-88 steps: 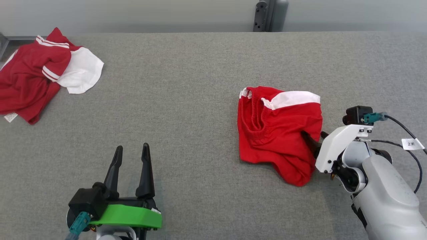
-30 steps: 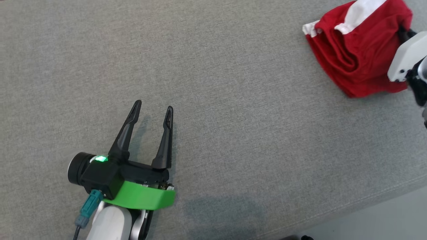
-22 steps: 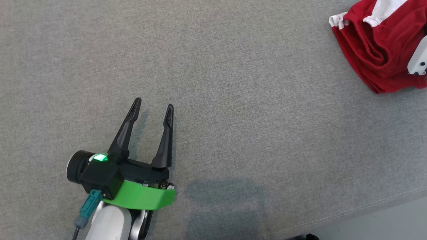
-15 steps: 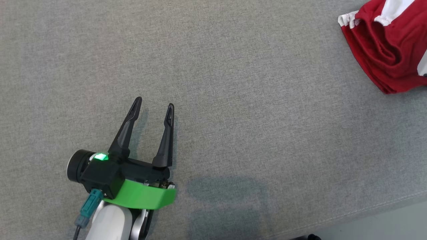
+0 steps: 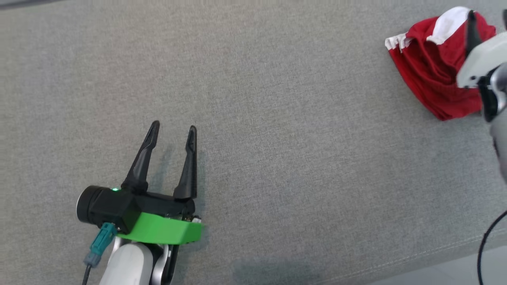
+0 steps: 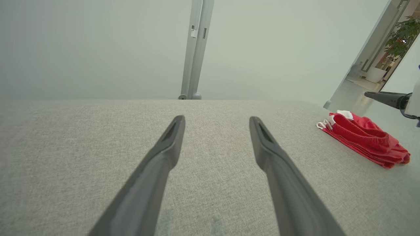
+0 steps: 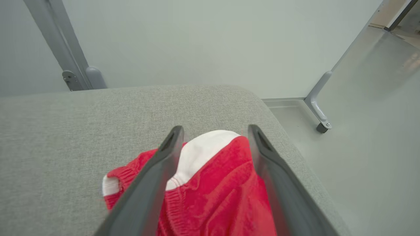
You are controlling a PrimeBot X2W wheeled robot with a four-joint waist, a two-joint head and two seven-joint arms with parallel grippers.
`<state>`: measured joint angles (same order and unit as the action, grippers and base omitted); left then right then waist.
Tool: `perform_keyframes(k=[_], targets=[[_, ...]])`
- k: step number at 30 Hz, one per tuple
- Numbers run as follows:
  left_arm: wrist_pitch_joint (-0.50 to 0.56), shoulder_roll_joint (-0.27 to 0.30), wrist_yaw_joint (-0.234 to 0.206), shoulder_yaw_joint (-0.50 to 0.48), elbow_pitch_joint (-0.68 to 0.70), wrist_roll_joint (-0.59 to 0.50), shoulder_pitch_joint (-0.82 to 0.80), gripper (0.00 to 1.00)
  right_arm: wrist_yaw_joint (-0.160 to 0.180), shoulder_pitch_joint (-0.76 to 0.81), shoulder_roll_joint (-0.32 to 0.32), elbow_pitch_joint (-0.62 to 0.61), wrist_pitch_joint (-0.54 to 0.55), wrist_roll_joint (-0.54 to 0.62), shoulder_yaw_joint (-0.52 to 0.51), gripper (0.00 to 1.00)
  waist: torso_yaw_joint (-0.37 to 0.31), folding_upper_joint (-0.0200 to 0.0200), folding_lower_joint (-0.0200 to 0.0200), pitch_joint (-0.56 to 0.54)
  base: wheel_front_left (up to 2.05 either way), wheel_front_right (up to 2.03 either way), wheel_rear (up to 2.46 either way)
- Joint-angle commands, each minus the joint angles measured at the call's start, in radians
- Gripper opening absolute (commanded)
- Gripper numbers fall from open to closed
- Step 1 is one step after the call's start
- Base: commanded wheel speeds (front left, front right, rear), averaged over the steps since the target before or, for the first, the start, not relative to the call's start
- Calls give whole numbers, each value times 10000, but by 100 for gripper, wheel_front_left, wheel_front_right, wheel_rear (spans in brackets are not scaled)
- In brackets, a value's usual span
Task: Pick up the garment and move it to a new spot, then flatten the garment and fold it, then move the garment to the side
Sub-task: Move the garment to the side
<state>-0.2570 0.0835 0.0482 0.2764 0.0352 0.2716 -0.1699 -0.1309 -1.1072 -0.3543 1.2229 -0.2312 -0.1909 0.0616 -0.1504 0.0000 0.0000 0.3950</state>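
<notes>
A pair of red shorts (image 5: 431, 79) lies in a crumpled heap near the right end of the grey fabric-covered desk (image 5: 277, 99), close to its right edge and well apart from the left pincer (image 5: 173, 126). The shorts show a gathered elastic waistband (image 6: 354, 131) turned toward the middle of the desk, a white panel (image 5: 447, 21) along the far side and a bit of white trim (image 5: 394, 39) at the left corner of the heap. The right pincer (image 7: 215, 128) stands with its two dark fingers wide apart, clamped on nothing. In the right wrist view the fingers frame the heap, with the white panel between their tips. In the left wrist view one of its fingers shows at the right edge, level and clear above the cloth, not touching it. In the head view the white housing (image 5: 477, 59) of the right arm overlaps the right side of the shorts. The left pincer is also spread and empty, its fingers pointing away from the robot low over bare desk at the front left; whether they touch the surface I cannot tell. Behind its fingers sit a black camera body (image 5: 103, 204) with a small green light (image 5: 115, 190), a bright green collar (image 5: 162, 231) and a teal connector (image 5: 99, 241). A grey upright post (image 6: 196, 49) stands behind the far edge of the desk, before a pale wall. Beyond the right end lies a pale floor (image 7: 361, 147) with a grey metal foot (image 7: 316, 108) on it, and a potted plant (image 6: 403, 36) stands far off.
</notes>
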Motion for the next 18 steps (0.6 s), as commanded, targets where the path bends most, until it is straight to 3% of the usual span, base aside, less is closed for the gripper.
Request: perform_keyframes(k=[1,7,18], targets=[[-56,30,-64,-108,-106,110,113,100,3,276,156,-268,-153,-130,130,100,33,0,0,-653,0,0,0],[-75,-28,-238,-603,-668,335,352,100,3,1397,710,-1888,-333,-399,520,100,341,0,0,-1621,0,0,0],[-70,-233,-461,-1872,-1095,695,1384,100,1,4919,1875,-6056,-343,-235,-104,100,1265,0,0,-3017,0,0,0]])
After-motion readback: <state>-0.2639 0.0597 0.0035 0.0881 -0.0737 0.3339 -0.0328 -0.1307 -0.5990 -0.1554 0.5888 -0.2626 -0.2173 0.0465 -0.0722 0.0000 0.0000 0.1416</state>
